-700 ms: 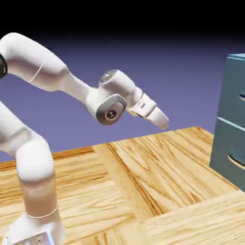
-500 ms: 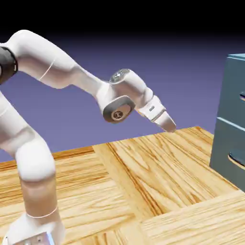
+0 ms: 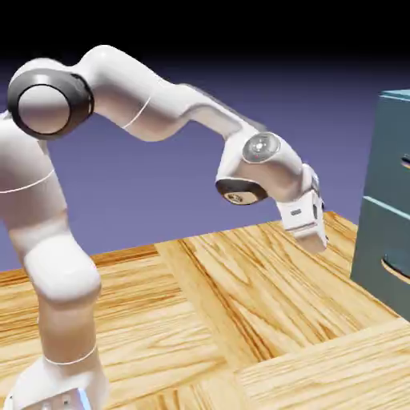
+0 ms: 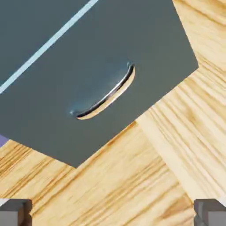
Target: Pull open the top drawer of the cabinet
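Observation:
The teal cabinet [image 3: 383, 210] stands at the right edge of the exterior view, partly cut off. Its top drawer [image 3: 392, 148] is shut flush, and only a sliver of its handle [image 3: 405, 162] shows at the frame edge. My gripper [image 3: 318, 238] hangs left of the cabinet, clear of it, level with the lower drawer and tilted down. In the hand view the fingertips [image 4: 16, 212] stand far apart at the bottom corners with nothing between them, so my gripper [image 4: 113, 214] is open. That view shows the lower drawer's curved handle [image 4: 106, 94]; the top drawer [image 4: 26, 20] fills the upper left corner.
The wooden table [image 3: 240, 320] runs from the robot's base to the cabinet's foot. A pale seam [image 4: 48, 42] separates the two drawer fronts. The lower drawer [image 3: 381, 256] with its curved handle [image 3: 396, 270] sits under the top one.
The arm has stretched out to the right toward the cabinet. The hand has moved right and lower, and the wrist has turned to point more downward. The cabinet is unchanged.

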